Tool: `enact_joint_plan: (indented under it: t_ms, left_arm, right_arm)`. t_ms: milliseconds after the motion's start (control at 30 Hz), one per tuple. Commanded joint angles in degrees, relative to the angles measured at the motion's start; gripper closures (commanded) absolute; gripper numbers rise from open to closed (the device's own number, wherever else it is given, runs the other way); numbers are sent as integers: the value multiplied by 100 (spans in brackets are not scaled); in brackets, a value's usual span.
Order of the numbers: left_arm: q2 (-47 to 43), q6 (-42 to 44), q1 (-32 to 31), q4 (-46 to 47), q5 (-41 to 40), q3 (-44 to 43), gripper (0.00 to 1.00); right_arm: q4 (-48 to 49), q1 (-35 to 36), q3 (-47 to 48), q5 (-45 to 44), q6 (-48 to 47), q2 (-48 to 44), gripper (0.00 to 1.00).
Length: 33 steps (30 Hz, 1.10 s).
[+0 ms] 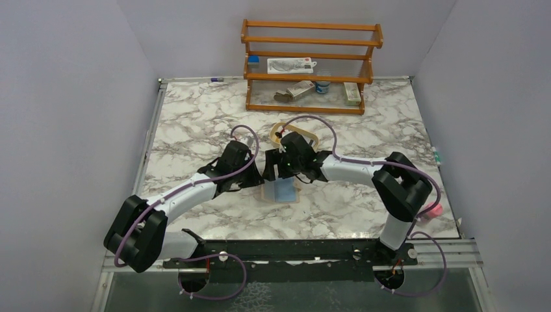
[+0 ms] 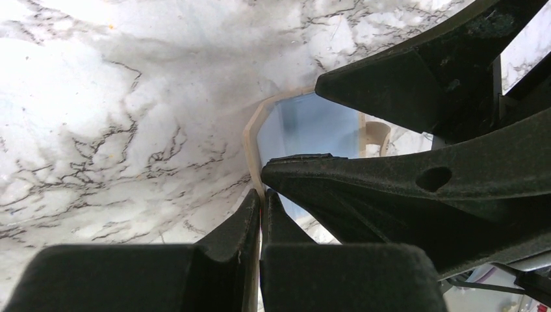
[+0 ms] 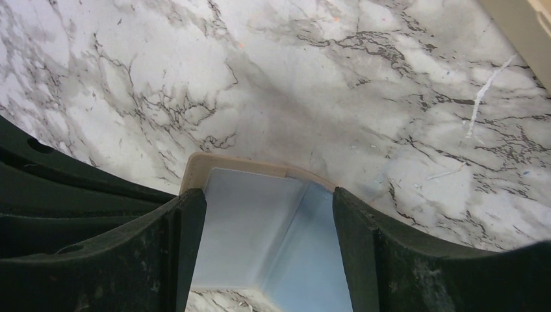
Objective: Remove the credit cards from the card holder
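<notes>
A: Marble table [image 1: 195,123]: wooden rack [image 1: 310,42] at back, white packet [image 1: 290,65] on shelf. Oval tray [image 1: 278,128]?
B: Behind arms. Card holder [image 1: 282,192] open mid-table, blue up. L gripper [image 2: 261,201] pinches its tan edge; R gripper [image 3: 268,198] spread wide, straddling it.

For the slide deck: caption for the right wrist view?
Right gripper, jaws open, straddles the opened card holder on marble table.
</notes>
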<state>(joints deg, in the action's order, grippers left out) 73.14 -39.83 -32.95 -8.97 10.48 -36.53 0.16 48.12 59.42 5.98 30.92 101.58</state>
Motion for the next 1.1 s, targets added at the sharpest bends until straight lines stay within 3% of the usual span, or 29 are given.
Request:
enact_joint_plan:
  t_ms: [0,767,1067]
  left_arm:
    - [-388,-20,-69,455,375,-73,100]
    - [-1098,-75,-71,210,-52,107,100]
    - [-1062,-45,-80,-163,-258,-33,100]
  right_arm:
    - [-223,191,225,-270,-110,345,24]
    - [-595,678,-701,-979,-67,442,23]
    - [-944,681,-932,-1485,-120,-581,17]
